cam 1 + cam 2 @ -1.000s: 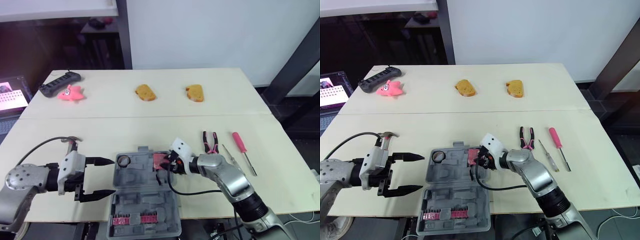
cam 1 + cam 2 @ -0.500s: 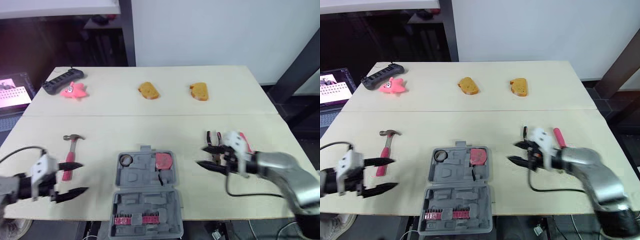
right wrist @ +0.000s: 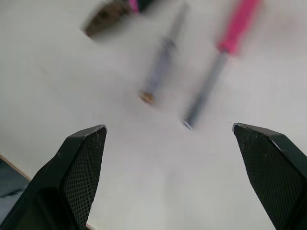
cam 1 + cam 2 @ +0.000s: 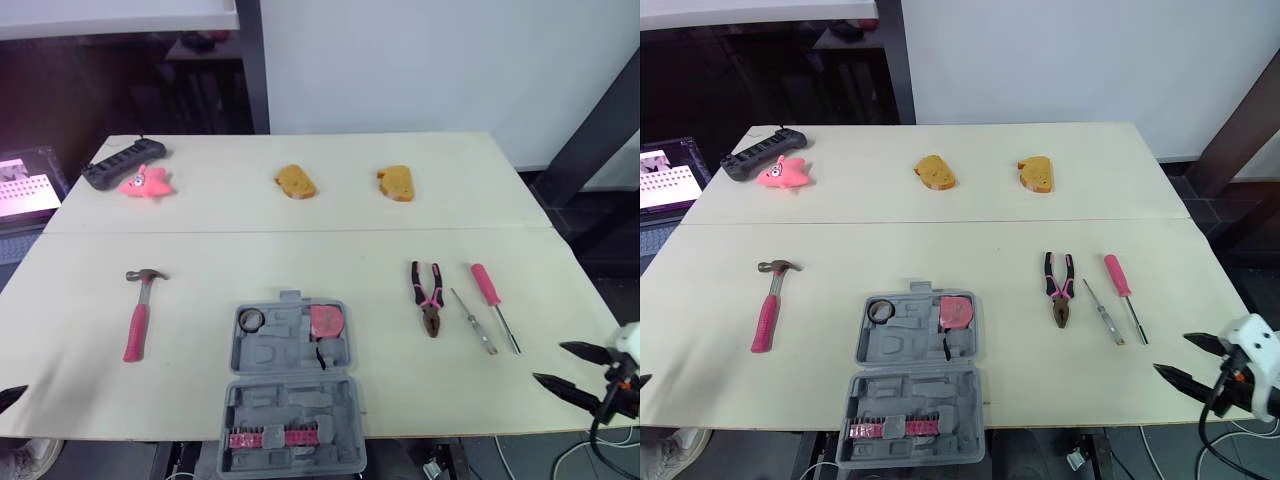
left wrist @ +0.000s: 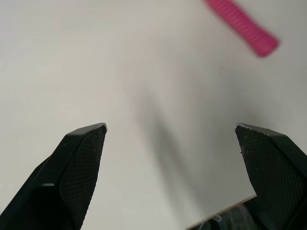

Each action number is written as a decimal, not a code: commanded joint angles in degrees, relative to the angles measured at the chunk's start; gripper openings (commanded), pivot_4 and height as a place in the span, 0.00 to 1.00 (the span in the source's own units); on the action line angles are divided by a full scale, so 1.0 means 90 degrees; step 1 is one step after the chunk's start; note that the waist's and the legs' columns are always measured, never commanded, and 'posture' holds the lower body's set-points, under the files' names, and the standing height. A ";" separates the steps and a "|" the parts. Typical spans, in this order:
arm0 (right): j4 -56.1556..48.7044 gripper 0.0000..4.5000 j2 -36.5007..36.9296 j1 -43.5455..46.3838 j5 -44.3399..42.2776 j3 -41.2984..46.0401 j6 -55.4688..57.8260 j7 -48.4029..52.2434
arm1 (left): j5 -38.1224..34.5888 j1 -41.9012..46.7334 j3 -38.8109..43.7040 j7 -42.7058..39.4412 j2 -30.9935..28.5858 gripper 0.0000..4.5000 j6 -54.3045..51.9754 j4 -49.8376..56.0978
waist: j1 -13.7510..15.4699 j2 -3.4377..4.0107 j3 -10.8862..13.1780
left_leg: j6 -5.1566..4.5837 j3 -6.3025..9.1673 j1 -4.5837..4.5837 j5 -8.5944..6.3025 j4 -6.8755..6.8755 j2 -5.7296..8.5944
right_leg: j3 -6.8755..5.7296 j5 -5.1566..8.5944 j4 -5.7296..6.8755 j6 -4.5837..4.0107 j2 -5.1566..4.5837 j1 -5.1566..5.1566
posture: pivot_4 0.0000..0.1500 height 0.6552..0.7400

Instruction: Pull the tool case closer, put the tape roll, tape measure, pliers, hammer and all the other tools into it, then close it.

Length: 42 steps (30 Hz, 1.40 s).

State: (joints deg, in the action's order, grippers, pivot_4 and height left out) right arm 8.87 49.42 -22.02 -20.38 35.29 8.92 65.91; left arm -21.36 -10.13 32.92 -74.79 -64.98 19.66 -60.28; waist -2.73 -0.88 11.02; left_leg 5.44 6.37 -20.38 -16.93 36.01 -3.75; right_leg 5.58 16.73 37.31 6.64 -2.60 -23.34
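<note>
Left gripper (image 5: 171,129): head view catches 1 fingertip (image 4: 6,396), rest cut off at edge. Hammer (image 5: 242,24): handle end, blurred. Pliers (image 3: 103,18): smeared, cropped, probably the nose. Bits (image 4: 266,438) in tool case (image 4: 292,408): too small to count.

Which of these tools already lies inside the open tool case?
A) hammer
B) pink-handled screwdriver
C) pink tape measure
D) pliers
C: the pink tape measure sits in a compartment of the tool case, while the hammer, pliers and pink-handled screwdriver lie out on the table.
</note>
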 commanded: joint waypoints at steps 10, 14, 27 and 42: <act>-0.0150 0.99 -0.0141 0.0039 -0.0134 -0.0192 -0.0249 -0.0186 | 0.0143 0.0531 -0.0142 -0.0050 0.0072 1.00 0.0213 -0.0023 | 0.0009 0.0005 -0.0001 | 0.0005 0.0001 0.0000 0.0003 -0.0002 0.0000 | 0.0000 -0.0001 0.0004 0.0001 0.0001 0.0002 | 1.00 1.00; -0.1697 0.99 -0.0372 -0.0283 -0.0594 -0.0272 0.0607 -0.0554 | 0.0054 0.0540 -0.0293 -0.0184 0.0398 1.00 0.0082 0.0803 | 0.0017 0.0015 -0.0002 | 0.0006 0.0001 0.0001 0.0003 -0.0003 0.0000 | 0.0000 -0.0001 0.0006 0.0002 0.0002 0.0002 | 1.00 1.00; -0.5758 0.99 -0.2873 0.0637 -0.0718 -0.2278 0.4302 -0.5725 | -0.0726 -0.0710 -0.1041 0.0341 0.1720 1.00 -0.2016 0.6704 | 0.0038 0.0003 -0.0007 | 0.0020 0.0006 -0.0002 0.0010 0.0000 -0.0003 | 0.0002 -0.0003 0.0010 0.0000 0.0001 0.0003 | 1.00 1.00; -0.3835 0.99 -0.4707 0.1751 0.1074 -0.3210 0.3707 -0.7838 | -0.0783 -0.0711 -0.1818 0.0001 0.1681 1.00 -0.2565 0.8299 | 0.0013 0.0010 -0.0004 | 0.0019 0.0006 -0.0011 0.0010 -0.0006 -0.0002 | 0.0007 -0.0005 0.0002 -0.0006 0.0002 -0.0009 | 1.00 1.00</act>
State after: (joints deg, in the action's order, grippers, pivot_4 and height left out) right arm -26.22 7.44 -6.80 -11.57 5.57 43.56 -4.07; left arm -28.32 -16.19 16.42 -74.01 -49.34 -3.54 13.03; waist -2.61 -0.79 10.98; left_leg 5.61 6.42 -20.48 -16.84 35.91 -3.77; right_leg 5.64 16.69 37.33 6.59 -2.57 -23.44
